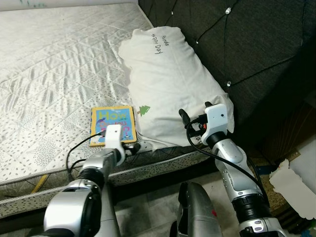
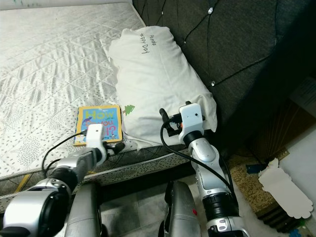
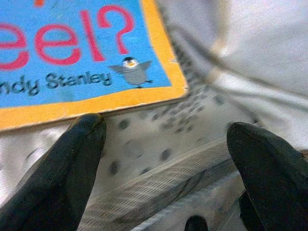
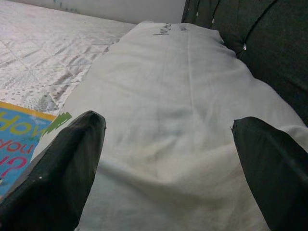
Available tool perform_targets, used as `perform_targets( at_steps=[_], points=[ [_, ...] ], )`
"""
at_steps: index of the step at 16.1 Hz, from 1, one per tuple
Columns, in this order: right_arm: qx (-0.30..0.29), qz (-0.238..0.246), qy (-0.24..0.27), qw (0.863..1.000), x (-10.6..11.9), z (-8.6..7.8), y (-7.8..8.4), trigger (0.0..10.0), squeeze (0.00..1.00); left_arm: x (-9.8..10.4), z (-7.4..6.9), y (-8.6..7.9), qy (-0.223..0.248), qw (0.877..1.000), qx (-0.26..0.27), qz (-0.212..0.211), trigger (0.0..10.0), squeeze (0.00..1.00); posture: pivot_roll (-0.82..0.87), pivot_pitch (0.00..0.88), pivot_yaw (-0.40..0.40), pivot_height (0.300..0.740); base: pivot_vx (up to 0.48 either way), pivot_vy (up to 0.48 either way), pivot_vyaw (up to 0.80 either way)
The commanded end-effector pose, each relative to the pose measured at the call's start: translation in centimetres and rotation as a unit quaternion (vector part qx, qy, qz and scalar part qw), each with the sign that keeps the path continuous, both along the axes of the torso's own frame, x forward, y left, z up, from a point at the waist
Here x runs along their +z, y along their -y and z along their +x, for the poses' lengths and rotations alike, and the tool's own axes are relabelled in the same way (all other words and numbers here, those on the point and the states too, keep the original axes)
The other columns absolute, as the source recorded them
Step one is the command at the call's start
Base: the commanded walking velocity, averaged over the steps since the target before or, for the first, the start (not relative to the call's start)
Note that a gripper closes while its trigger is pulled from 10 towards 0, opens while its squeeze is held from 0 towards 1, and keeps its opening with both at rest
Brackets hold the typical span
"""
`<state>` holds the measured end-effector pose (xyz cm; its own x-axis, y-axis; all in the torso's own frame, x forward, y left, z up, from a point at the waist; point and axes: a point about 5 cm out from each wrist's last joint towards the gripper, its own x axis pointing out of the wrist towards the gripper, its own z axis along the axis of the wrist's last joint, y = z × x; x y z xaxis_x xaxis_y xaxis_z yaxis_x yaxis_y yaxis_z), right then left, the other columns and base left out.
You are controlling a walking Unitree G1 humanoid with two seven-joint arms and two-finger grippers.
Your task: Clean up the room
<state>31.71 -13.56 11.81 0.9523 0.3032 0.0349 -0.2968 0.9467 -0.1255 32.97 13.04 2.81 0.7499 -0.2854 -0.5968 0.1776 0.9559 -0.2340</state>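
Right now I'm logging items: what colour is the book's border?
Orange, around the blue cover of the book; left wrist view.

A quilted white mattress (image 1: 54, 64) meets a dark tufted headboard (image 1: 247, 54).

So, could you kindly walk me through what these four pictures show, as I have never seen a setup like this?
It is a humanoid robot with two silver arms, standing at a bed. The two wide pictures come from its head, looking down. The two close-ups come from cameras on its wrists, looking along each end effector's two black fingers.

On the mattress lie a white pillow against the dark headboard and a children's book with an orange border.

The left end effector is open at the mattress edge, just short of the book's corner. The right end effector is open too, pointing at the pillow's near end. Nothing is held.
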Motion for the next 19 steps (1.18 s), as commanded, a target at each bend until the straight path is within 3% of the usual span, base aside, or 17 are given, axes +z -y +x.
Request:
perform_targets(
  at_steps=[1, 2, 5, 6, 8, 10, 11, 15, 16, 18, 19],
  points=[
    [-0.002, -0.001, 0.004, 1.000, 0.3, 0.3, 0.1, 10.0, 0.00, 1.2, 0.8, 0.6, 0.028, 0.999, -0.016, -0.003, 10.0, 1.00, -0.05, 0.000, -0.044, 0.557, 0.000, 0.000, 0.00],
    [-0.003, -0.002, 0.005, 1.000, 0.3, 0.4, 0.1, 10.0, 0.00, 1.7, 1.0, 0.9, 0.044, 0.999, -0.019, -0.012, 10.0, 1.00, -0.05, 0.000, -0.046, 0.557, 0.000, 0.000, 0.00],
    [0.007, 0.010, 0.013, 1.000, 0.8, 1.1, -0.8, 10.0, 0.00, 5.4, 1.9, 0.8, 0.180, 0.983, 0.016, -0.030, 10.0, 1.00, -0.02, 0.000, -0.058, 0.557, 0.000, 0.000, 0.00],
    [0.008, 0.011, 0.013, 1.000, 0.9, 1.3, -0.9, 10.0, 0.00, 5.9, 1.8, 0.7, 0.192, 0.980, 0.022, -0.037, 10.0, 1.00, -0.01, 0.000, -0.061, 0.557, 0.000, 0.000, 0.00],
    [0.018, 0.019, 0.017, 1.000, 1.1, 2.0, -1.9, 10.0, 0.00, 7.8, 0.0, 0.2, 0.255, 0.966, 0.026, -0.036, 10.0, 1.00, 0.02, 0.000, -0.068, 0.557, 0.000, 0.000, 0.00],
    [0.024, 0.023, 0.020, 0.999, 1.3, 2.3, -2.4, 10.0, 0.00, 7.7, -1.0, -0.3, 0.257, 0.966, 0.016, -0.027, 10.0, 1.00, 0.03, 0.000, -0.072, 0.557, 0.000, 0.000, 0.00],
    [0.029, 0.026, 0.021, 0.999, 1.4, 2.6, -2.9, 10.0, 0.00, 6.8, -2.4, -0.8, 0.237, 0.971, 0.008, -0.020, 10.0, 1.00, 0.06, 0.000, -0.078, 0.557, 0.000, 0.000, 0.00],
    [0.032, 0.029, 0.025, 0.999, 1.5, 3.1, -3.2, 10.0, 0.00, 5.9, -3.7, -1.7, 0.190, 0.982, 0.011, 0.006, 10.0, 1.00, 0.06, 0.000, -0.082, 0.557, 0.000, 0.000, 0.00],
    [0.031, 0.030, 0.024, 0.999, 1.4, 3.1, -3.2, 10.0, 0.00, 5.7, -3.4, -2.0, 0.179, 0.983, 0.018, 0.025, 10.0, 0.00, 0.06, 0.000, -0.082, 0.557, 0.000, 0.000, 0.00],
    [0.032, 0.030, 0.025, 0.999, 1.4, 3.2, -3.2, 10.0, 0.00, 6.5, -2.6, -1.9, 0.199, 0.979, 0.027, 0.026, 10.0, 0.00, 0.05, 0.000, -0.080, 0.557, 0.000, 0.000, 0.00],
    [0.032, 0.031, 0.026, 0.999, 1.4, 3.3, -3.2, 10.0, 0.00, 7.7, -2.3, -1.7, 0.229, 0.973, 0.037, 0.005, 10.0, 0.00, 0.05, 0.000, -0.080, 0.557, 0.000, 0.000, 0.00]
  ],
)
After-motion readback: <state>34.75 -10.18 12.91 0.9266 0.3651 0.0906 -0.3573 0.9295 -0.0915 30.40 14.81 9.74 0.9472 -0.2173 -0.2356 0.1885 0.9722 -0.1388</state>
